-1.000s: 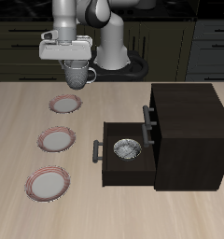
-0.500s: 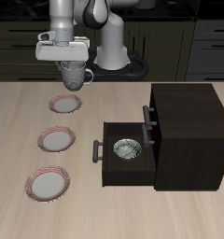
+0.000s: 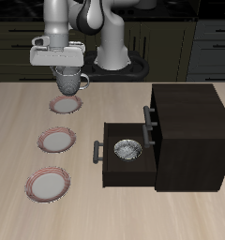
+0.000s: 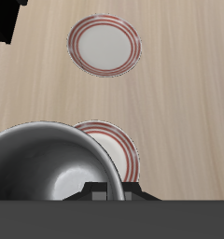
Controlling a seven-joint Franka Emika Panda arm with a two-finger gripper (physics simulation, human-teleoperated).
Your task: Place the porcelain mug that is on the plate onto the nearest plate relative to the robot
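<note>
A pale wood-grain counter point(image 3: 21, 127) fills most of the exterior view, its planks running front to back, and the same light boards show under the wrist view. Behind its far edge stands a row of dark kitchen cabinets point(image 3: 11, 42) with thin black bar handles (drawer fronts at the far left and right, doors between). On the counter sits a dark, nearly black wooden cabinet point(image 3: 191, 136) with its drawer point(image 3: 124, 161) pulled open toward the left. Light is even and soft, with faint shadows.

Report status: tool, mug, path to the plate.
Tool shut on porcelain mug, in the air above the nearest plate. Nothing in the way.
</note>
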